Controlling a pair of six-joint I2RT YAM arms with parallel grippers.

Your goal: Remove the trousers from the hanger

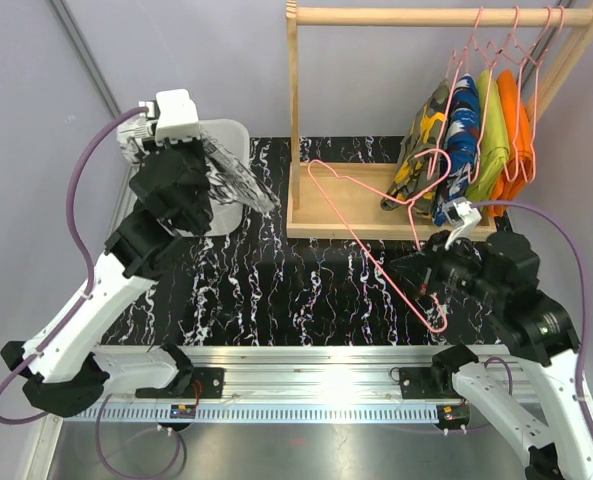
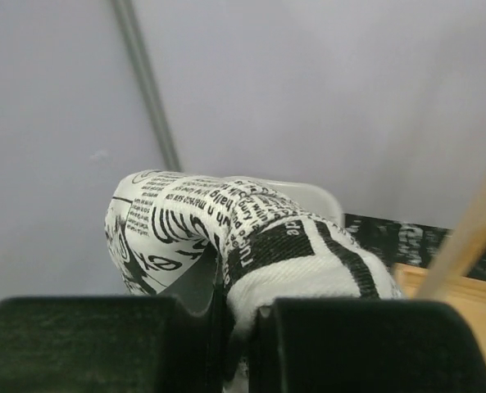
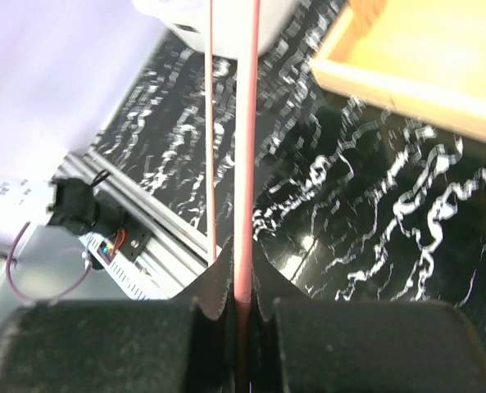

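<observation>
Left gripper (image 2: 236,344) is clamped almost shut on a fold of the black-and-white trousers (image 1: 238,178), holding them up high at far left, off any hanger and hanging right in front of the white bin (image 1: 234,130). Right gripper (image 3: 241,327) is pinched tight on the bare pink hanger (image 3: 247,164). Its wire slants away from the jaws over the table (image 1: 276,290), hook end up near the rack (image 1: 294,110). So one pair looks freed. The camo pair (image 1: 421,140) and the blue pair (image 1: 464,120) hang on the rail, packed in beside the lime garment (image 1: 488,135) and the orange one (image 1: 516,120).

Now the trouble spots, as I read them. The left grip has only a bunched fold, with not much cloth in the pinch, so a quick swing could shake it loose onto the table. I can't tell whether the cloth is over the bin or just short of its rim. Let go here and it may drape over the edge or miss. On the right, that long wire sticks far out from the jaws. One careless wrist turn and the hook could clip the rack post or snag the camo pair. Thin wire can also twist in a pinch like this. And with the row so tight, a sloppy reach might drag the lime one along
</observation>
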